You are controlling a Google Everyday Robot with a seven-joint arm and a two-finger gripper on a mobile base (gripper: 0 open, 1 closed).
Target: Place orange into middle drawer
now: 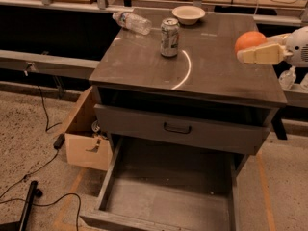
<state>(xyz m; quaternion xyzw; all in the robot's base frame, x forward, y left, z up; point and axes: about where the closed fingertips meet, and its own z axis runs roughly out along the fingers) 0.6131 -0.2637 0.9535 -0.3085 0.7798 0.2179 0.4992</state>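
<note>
The orange is held in my gripper, which is shut on it above the right edge of the cabinet top. One cream finger lies across the front of the orange; the other is hidden behind it. The middle drawer is pulled out at the bottom of the view, below and to the left of the gripper. It is wide and shallow, with low side walls and a bare floor. Above it is a shut drawer with a grey front and a small black handle.
A soda can stands on the cabinet top, with a pale bowl and a lying plastic bottle behind it. An open cardboard box sits on the floor left of the cabinet. Cables lie on the floor.
</note>
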